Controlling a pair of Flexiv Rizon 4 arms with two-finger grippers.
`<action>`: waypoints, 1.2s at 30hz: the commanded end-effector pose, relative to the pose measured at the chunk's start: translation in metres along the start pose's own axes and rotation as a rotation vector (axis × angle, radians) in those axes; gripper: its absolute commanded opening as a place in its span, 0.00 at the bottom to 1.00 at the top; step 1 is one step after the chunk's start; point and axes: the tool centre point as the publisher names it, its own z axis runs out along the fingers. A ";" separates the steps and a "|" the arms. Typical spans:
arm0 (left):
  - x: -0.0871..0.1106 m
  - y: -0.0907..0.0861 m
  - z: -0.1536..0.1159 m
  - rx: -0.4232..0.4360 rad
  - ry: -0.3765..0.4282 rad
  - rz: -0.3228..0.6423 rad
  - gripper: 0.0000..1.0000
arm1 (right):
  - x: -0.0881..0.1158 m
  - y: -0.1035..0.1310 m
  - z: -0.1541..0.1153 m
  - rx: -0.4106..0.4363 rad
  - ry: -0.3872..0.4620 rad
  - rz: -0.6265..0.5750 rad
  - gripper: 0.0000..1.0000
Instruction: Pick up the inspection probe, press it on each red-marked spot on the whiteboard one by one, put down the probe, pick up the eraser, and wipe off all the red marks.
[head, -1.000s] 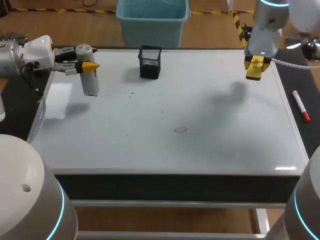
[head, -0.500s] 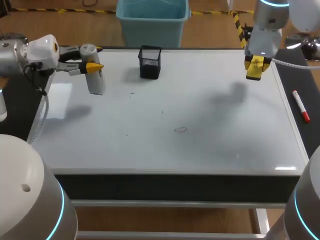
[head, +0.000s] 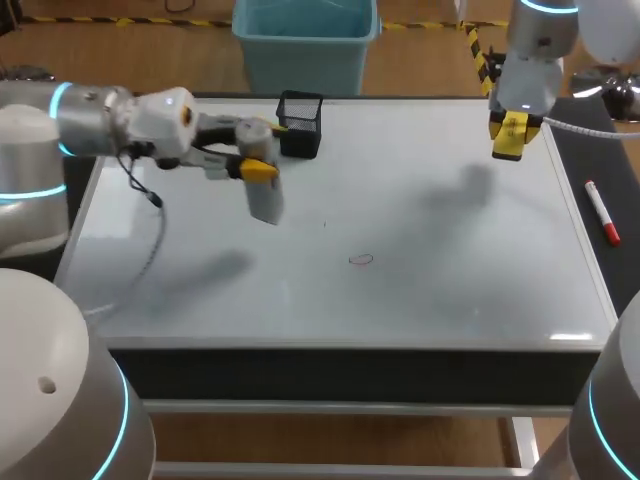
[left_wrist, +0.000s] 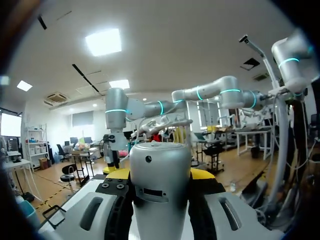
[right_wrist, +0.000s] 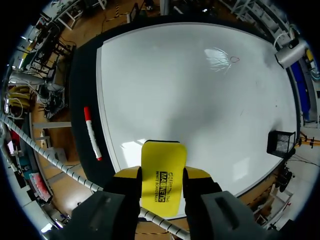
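A silver cylindrical probe (head: 264, 199) hangs upright over the whiteboard (head: 440, 290), just left of and in front of the mesh cup. My left gripper (head: 259, 149) is shut on it; in the left wrist view the probe (left_wrist: 160, 192) fills the gap between the fingers of the left gripper (left_wrist: 160, 174). A small red loop mark (head: 361, 260) sits near the board's middle, to the probe's right and nearer the front. My right gripper (head: 512, 135) hovers over the far right corner, shut on the yellow eraser (right_wrist: 162, 182). The red mark (right_wrist: 234, 60) also shows far ahead of it.
A black mesh cup (head: 300, 124) stands at the board's far edge, close behind the left gripper. A red marker (head: 602, 212) lies on the dark strip right of the board. A few tiny dark specks dot the board's middle.
My left arm has swung right from the board's far left edge to beside the mesh cup, carrying the probe. The right arm and eraser have kept still.
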 end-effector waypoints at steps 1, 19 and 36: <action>-0.003 0.021 0.047 0.030 0.082 -0.024 0.00 | 0.001 0.000 -0.001 0.002 0.001 -0.002 0.00; -0.002 0.054 0.125 0.033 0.195 -0.092 0.00 | 0.001 0.000 -0.001 0.002 0.001 -0.002 0.00; -0.007 0.080 0.134 0.036 0.196 -0.110 0.00 | 0.001 0.000 -0.001 0.002 0.001 -0.002 0.00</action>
